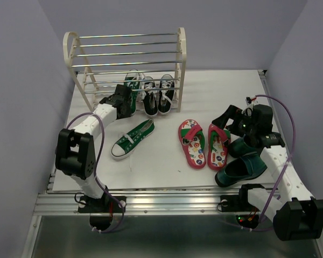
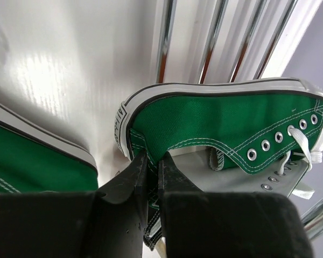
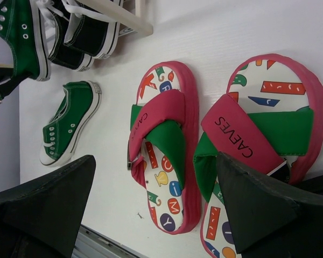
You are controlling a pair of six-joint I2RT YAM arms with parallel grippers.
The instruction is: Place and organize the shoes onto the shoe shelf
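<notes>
Sneaker in green is pinched at the heel by the closed left fingers at the bottom of the shoe shelf, beside the black pair; placement is judged under way, release being called for next, while the right fingers are spread empty.

Both arms same build: left arm and right arm have white tube links between chunky black joint housings, with a purple cable running loose along each one down to a black base block. Small green light on the right arm's wrist housing, red and green lights at its base. Left fingers are matte black, narrow and tapered; right fingers are the same matte black but show as broad wedge shapes with flat faces.
</notes>
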